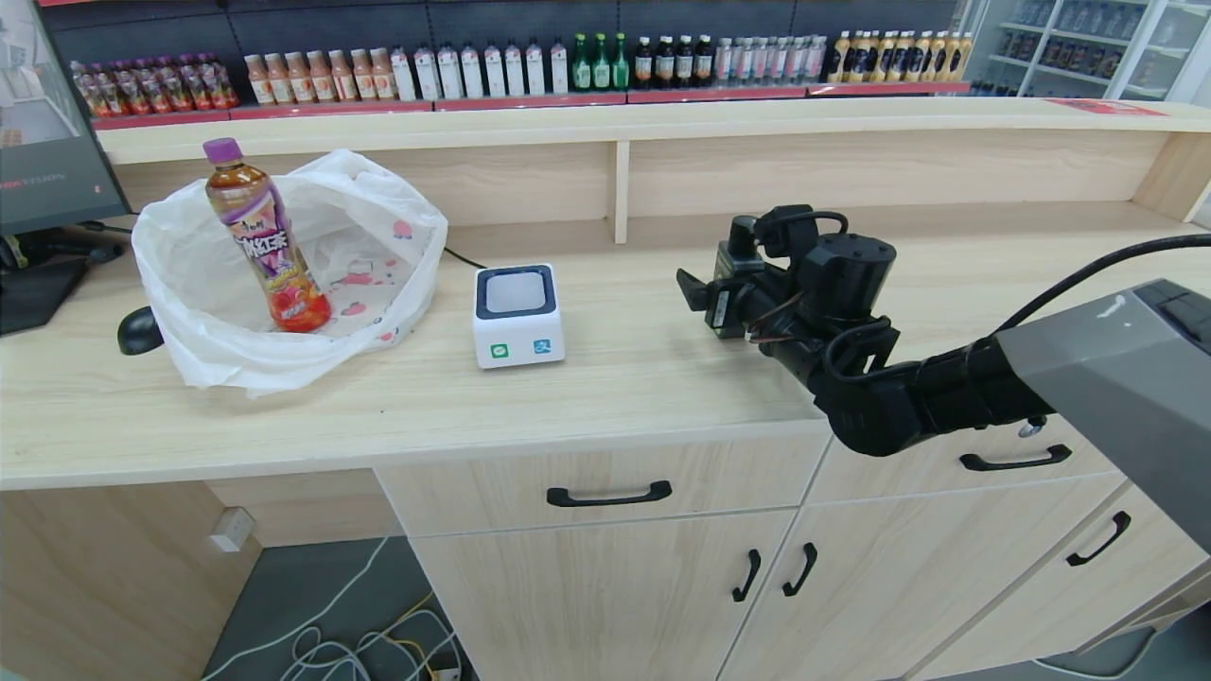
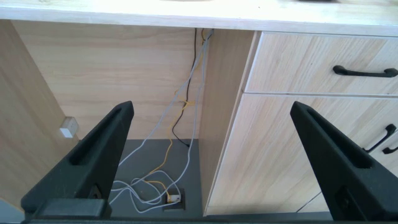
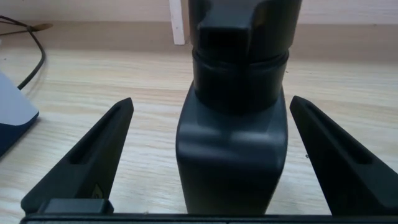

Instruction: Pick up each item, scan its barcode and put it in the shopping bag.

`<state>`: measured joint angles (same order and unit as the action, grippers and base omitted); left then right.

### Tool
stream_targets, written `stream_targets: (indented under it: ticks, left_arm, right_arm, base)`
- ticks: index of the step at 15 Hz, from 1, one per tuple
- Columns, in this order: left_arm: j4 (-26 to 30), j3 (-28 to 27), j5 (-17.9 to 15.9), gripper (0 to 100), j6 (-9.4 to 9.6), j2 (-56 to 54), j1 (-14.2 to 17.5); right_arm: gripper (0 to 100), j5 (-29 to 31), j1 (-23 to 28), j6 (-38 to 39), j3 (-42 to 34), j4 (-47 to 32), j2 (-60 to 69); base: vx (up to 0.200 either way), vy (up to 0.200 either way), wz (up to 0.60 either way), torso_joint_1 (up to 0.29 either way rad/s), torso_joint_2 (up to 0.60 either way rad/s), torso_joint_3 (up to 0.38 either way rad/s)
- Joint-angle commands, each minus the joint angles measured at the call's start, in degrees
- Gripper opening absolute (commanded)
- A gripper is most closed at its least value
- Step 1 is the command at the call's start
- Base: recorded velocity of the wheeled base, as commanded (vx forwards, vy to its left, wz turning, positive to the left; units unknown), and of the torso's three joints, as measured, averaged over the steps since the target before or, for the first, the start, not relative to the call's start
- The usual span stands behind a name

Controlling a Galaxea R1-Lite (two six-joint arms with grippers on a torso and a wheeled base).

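Note:
A tea bottle (image 1: 268,241) with a purple cap stands tilted inside the white shopping bag (image 1: 393,213) at the counter's left. The white barcode scanner (image 1: 518,314) sits just right of the bag. My right gripper (image 1: 708,288) hovers over the counter right of the scanner. In the right wrist view its fingers (image 3: 99,149) are spread wide, and a black bottle-shaped item (image 3: 233,143) stands between them without clear contact. My left gripper (image 2: 211,112) is open and empty, held above counter height facing the cabinet front.
A black mouse (image 1: 139,331) and a monitor (image 1: 52,123) sit left of the bag. A raised shelf ledge (image 1: 620,128) runs along the counter's back. Drawers with black handles (image 1: 608,495) are below. Loose cables (image 2: 155,180) lie on the floor.

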<state>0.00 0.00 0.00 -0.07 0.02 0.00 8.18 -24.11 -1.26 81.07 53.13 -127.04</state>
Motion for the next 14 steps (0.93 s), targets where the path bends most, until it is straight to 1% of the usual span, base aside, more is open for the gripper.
stream_targets:
  ticks: [1,8,9,14]
  left_arm:
    - [0.0,0.0,0.0,100,-0.01,-0.02,0.0]
    - [0.0,0.0,0.0,100,-0.01,-0.02,0.0]
    - [0.0,0.0,0.0,100,-0.01,-0.02,0.0]
    - [0.0,0.0,0.0,100,-0.01,-0.02,0.0]
  right_arm:
    - [100,-0.09,0.12,-0.06,0.14,0.05,-0.23]
    - [100,-0.09,0.12,-0.33,0.32,0.14,-1.19]
    - [0,-0.09,0.12,-0.33,0.32,0.14,-1.19]
    - [0,0.08,-0.06,-0.94,0.32,0.14,-1.46]
  base:
    - [0.0,0.0,0.0,0.0,0.0,0.0]
    - [0.0,0.0,0.0,0.0,0.0,0.0]
    - [0.0,0.0,0.0,0.0,0.0,0.0]
    - [0.0,0.0,0.0,0.0,0.0,0.0]
